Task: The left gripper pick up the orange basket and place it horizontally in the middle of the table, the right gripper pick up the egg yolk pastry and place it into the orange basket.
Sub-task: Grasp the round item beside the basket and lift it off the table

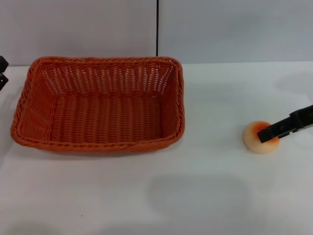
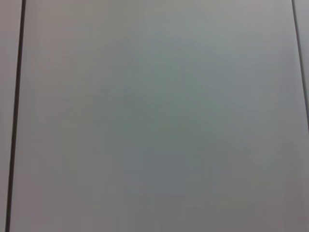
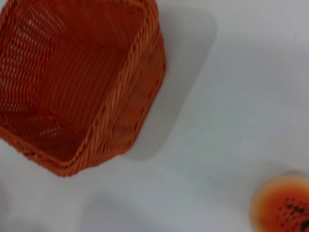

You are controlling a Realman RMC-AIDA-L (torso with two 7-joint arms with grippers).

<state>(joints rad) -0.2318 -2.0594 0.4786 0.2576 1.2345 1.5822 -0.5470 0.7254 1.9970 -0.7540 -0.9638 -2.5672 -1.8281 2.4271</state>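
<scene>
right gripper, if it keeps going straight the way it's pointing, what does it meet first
The right gripper reaches in from the right edge, pointing left, its tip already over the egg yolk pastry, so that comes first. Whether it touches yet is unclear. Farther along that line stands the orange basket.

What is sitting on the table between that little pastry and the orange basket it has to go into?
Nothing visible. Bare table separates the egg yolk pastry from the empty orange basket. The right end effector is already at the pastry.
</scene>
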